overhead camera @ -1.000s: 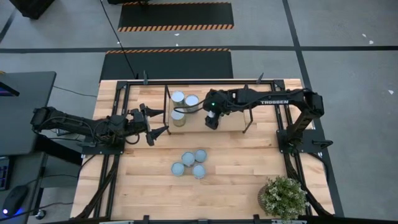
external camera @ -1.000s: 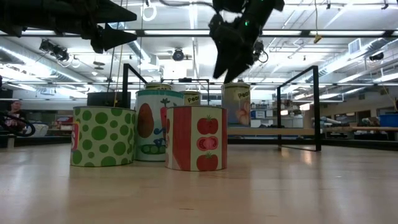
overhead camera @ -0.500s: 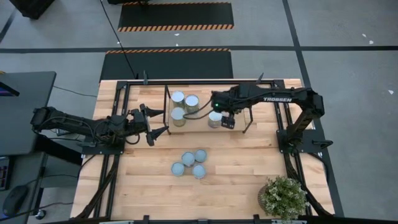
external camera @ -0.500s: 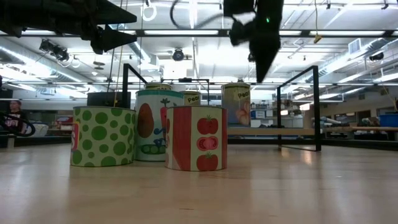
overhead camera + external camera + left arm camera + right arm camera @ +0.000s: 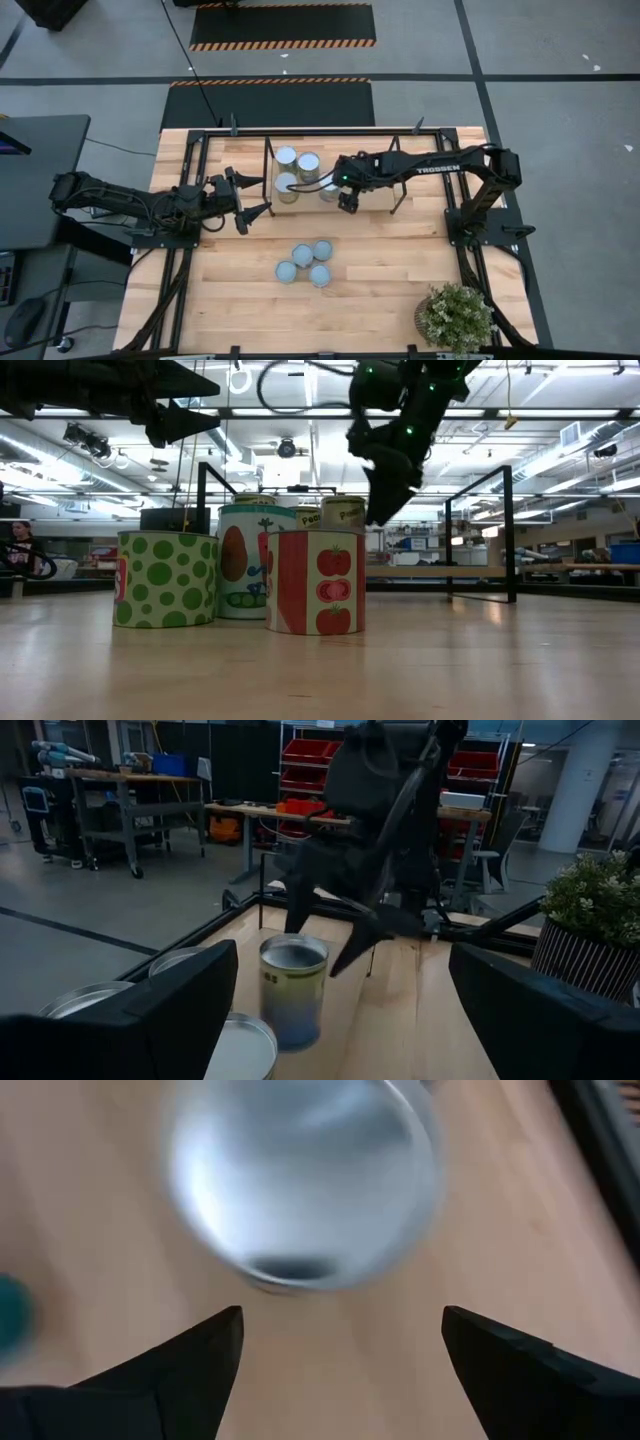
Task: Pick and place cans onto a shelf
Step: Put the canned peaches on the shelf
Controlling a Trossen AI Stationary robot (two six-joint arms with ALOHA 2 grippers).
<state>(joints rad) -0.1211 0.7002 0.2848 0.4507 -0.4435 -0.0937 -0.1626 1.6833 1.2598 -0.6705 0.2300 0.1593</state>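
Shifted left along the shelf (image 5: 400,196), right gripper (image 5: 345,203), jaws open, beside a can (image 5: 329,190).

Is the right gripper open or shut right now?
Open. In the right wrist view the right gripper has its two dark fingers spread wide apart, with a can beyond them on the wood, not between them.

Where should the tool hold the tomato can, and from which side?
Come from above onto the tomato can, closing on its side wall near the top. It stands upright, and the dotted can and others crowd it, so a sideways approach may bump them.
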